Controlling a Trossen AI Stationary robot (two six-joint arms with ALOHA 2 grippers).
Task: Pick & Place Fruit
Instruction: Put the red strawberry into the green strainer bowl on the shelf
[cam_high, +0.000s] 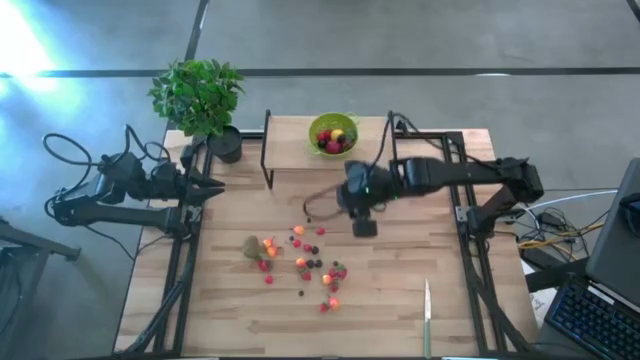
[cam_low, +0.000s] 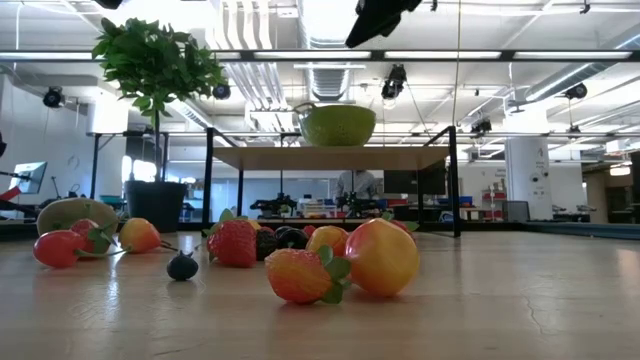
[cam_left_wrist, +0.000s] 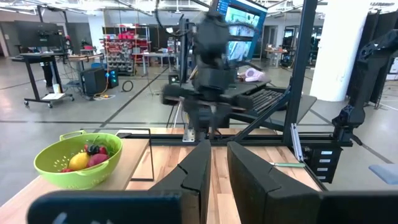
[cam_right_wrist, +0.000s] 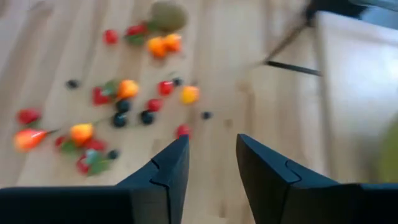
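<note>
Many small toy fruits in red, orange, yellow and dark purple lie scattered on the wooden table, with a fuzzy brown kiwi at their left end. A lime-green bowl stands on a raised shelf at the far side, with a few fruits inside. My right gripper hangs open above the table between the shelf and the scattered fruit, tilted down, nothing between its fingers. My left gripper waits slightly open at the table's left edge, pointing level.
A potted plant stands at the far left corner. The shelf's dark frame rises beside the bowl. A knife with a green handle lies near the front right. Bare wood lies right of the fruit.
</note>
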